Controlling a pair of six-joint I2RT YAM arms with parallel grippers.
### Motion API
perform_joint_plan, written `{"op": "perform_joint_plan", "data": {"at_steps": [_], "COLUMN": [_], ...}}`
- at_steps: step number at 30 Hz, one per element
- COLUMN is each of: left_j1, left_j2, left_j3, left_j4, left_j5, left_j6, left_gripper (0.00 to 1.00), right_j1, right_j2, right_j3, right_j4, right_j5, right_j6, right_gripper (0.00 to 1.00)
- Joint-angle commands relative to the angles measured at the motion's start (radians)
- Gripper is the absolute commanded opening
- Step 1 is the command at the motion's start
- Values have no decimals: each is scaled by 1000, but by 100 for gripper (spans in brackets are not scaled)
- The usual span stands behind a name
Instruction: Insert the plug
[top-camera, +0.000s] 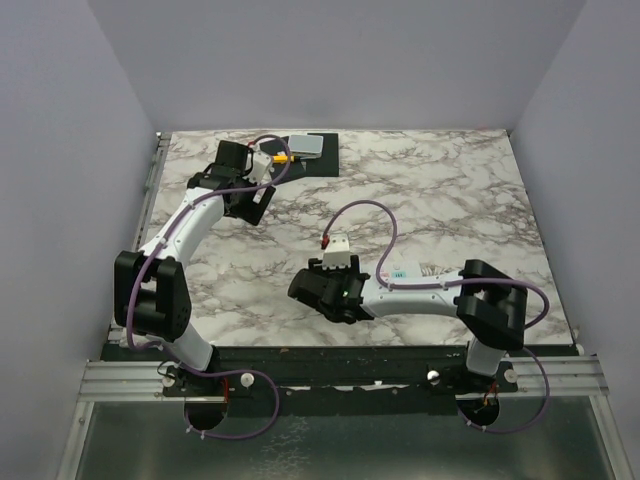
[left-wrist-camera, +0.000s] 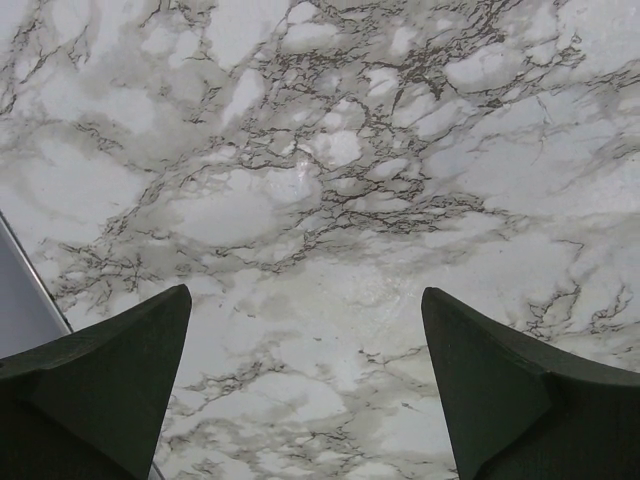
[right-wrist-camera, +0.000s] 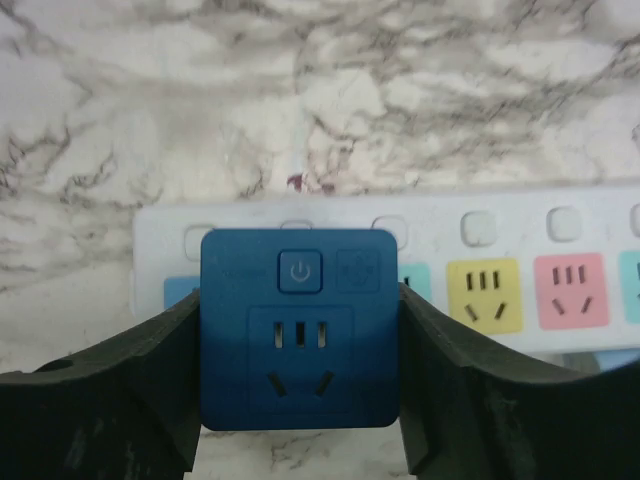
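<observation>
Right wrist showed the right gripper (right-wrist-camera: 300, 300) clamping the blue plug (right-wrist-camera: 300, 335), power strip (right-wrist-camera: 560, 230) at twelve o'clock, insertion not yet done; left gripper (left-wrist-camera: 305, 292) gaped empty.

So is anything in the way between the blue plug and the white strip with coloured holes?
Nothing I can see. The right gripper holds the blue plug directly in front of the white strip, with no object showing between them.

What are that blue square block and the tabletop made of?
The blue block looks like moulded plastic: matte, even colour, crisp slots. The tabletop is marble-veined with a faint sheen; real stone or printed laminate, I cannot tell.
</observation>
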Motion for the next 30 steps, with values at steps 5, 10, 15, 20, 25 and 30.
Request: {"op": "perform_joint_plan", "data": {"at_steps": [5,10,15,20,25,30], "left_j1": [6,5,5,4,3,-12], "left_j2": [-10,-5,13,38,57,69], "left_j3": [78,103,138,189,233,255], "left_j4": [-75,-95,-107,-121,-134,-147], "left_j5": [27,34,26,25,33,53], "left_j6": [-4,-3,2,0,-7,-16], "left_gripper": [99,99,99,99,99,99], "right_j1": [4,-23,-50,-68,-157,-331], "right_j2": [46,-71,-204,-336,-478,-689], "right_j3": [39,44,46,16,-110,-300], "right_j4": [-188,-231,-363,-523,-799,-844], "right_j5": [-283,-297,-289,-294,-308,-376], "right_j6": [-54,-54,4,154,456,550], "right_gripper": [100,100,100,100,100,100]}}
